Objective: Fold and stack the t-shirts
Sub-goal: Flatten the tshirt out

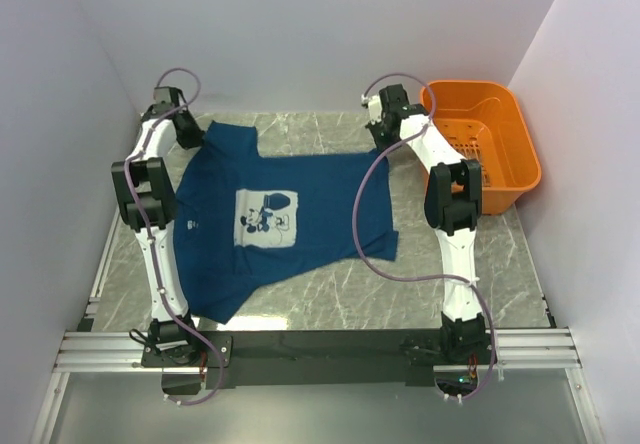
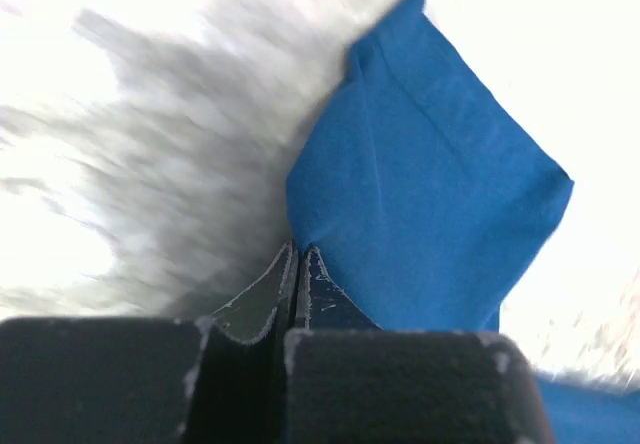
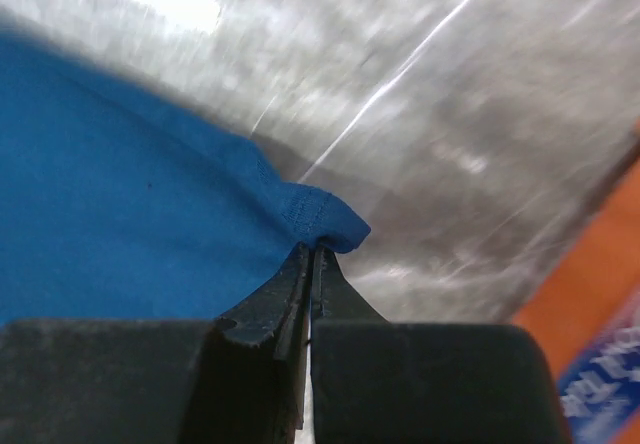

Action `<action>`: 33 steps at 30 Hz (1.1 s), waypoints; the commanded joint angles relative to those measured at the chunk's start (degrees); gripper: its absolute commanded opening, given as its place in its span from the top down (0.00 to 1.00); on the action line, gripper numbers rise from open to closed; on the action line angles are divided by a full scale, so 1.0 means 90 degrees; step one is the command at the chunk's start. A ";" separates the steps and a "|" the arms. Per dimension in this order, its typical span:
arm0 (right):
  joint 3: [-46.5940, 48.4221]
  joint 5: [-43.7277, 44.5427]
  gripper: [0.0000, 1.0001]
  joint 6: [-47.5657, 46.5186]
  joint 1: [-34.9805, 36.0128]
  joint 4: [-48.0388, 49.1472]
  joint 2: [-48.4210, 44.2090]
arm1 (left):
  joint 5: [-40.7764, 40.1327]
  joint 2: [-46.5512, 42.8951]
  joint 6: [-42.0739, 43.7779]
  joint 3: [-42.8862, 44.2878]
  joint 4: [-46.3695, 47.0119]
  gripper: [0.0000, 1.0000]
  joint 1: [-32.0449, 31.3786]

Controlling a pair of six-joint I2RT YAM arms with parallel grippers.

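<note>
A dark navy-blue t-shirt [image 1: 320, 199] with a pale square cartoon-mouse print [image 1: 266, 218] lies spread on the marble table. My left gripper [image 1: 190, 129] is at the shirt's far left corner, shut on the cloth of a sleeve [image 2: 430, 204]. My right gripper [image 1: 383, 132] is at the far right corner, shut on the stitched hem corner [image 3: 315, 219]. Both wrist views are blurred by motion.
An orange plastic basket [image 1: 505, 179] stands at the right, beside my right arm, and shows as an orange edge in the right wrist view [image 3: 590, 294]. A purple cable [image 1: 366, 234] from the right arm lies across the shirt's right part. Pale walls close in on three sides.
</note>
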 commanded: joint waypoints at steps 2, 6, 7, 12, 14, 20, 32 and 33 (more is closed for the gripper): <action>0.0650 0.0358 1.00 0.0027 -0.0057 0.0139 0.0305 | -0.0046 0.0325 -0.0318 0.0734 -0.0054 0.99 0.0171; 0.0836 0.0358 1.00 -0.0002 -0.0047 0.0197 0.0461 | 0.0004 0.0365 -0.0338 0.0637 -0.0034 0.95 0.0191; 0.0855 0.0358 0.91 -0.0002 -0.0057 0.0217 0.0491 | 0.0003 0.0336 -0.0318 0.0540 -0.0015 0.80 0.0191; 0.0895 0.0310 0.57 0.0027 -0.0086 0.0422 0.0374 | -0.0104 -0.0239 -0.0279 0.0188 0.0346 0.42 0.0230; 0.0934 0.0261 0.48 0.0037 -0.0106 0.0510 0.0315 | -0.0114 -0.0473 -0.0260 0.0168 0.0541 0.34 0.0269; 0.1197 0.0231 0.44 0.0232 -0.0116 0.0588 0.0481 | 0.0071 -0.0301 -0.0289 0.0519 0.0669 0.28 0.0338; 0.1334 0.0358 0.49 0.0291 -0.0155 0.0442 0.0862 | 0.0863 0.0384 -0.0835 0.0647 0.1674 0.28 0.0347; 0.1344 0.0358 0.49 0.0291 -0.0145 0.0442 0.0881 | 0.0853 0.0394 -0.0874 0.0656 0.1723 0.28 0.0347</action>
